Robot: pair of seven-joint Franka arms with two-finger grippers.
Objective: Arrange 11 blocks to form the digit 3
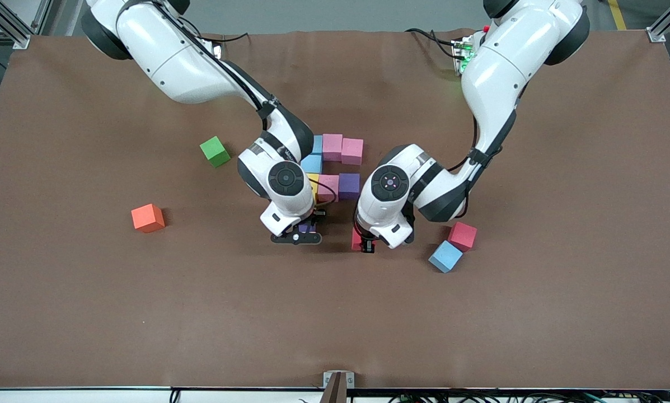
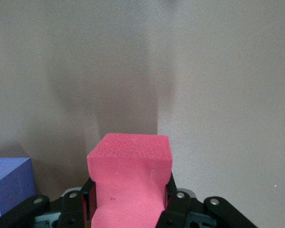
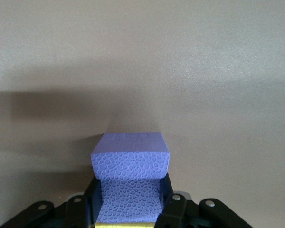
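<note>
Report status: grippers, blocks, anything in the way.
Left gripper shut on pink block. Right gripper shut on purple block. Digit 3 partly built. Nothing blocking.

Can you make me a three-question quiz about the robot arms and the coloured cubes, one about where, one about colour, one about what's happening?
1. Where is the loose green foam cube?
A. toward the right arm's end of the table
B. on top of the orange cube
C. in a gripper

2. What colour is the foam cube in the right gripper?
A. yellow
B. purple
C. green

3. What is the left gripper doing?
A. hanging open with nothing in it
B. pushing the green cube
C. shut on a pinkish-red foam cube

Answers:
1. A, the front view shows it on the brown table toward that end, apart from the orange foam cube.
2. B, the right wrist view shows a purple foam cube between its fingers.
3. C, the left wrist view shows the cube pinched between its fingers.
</note>
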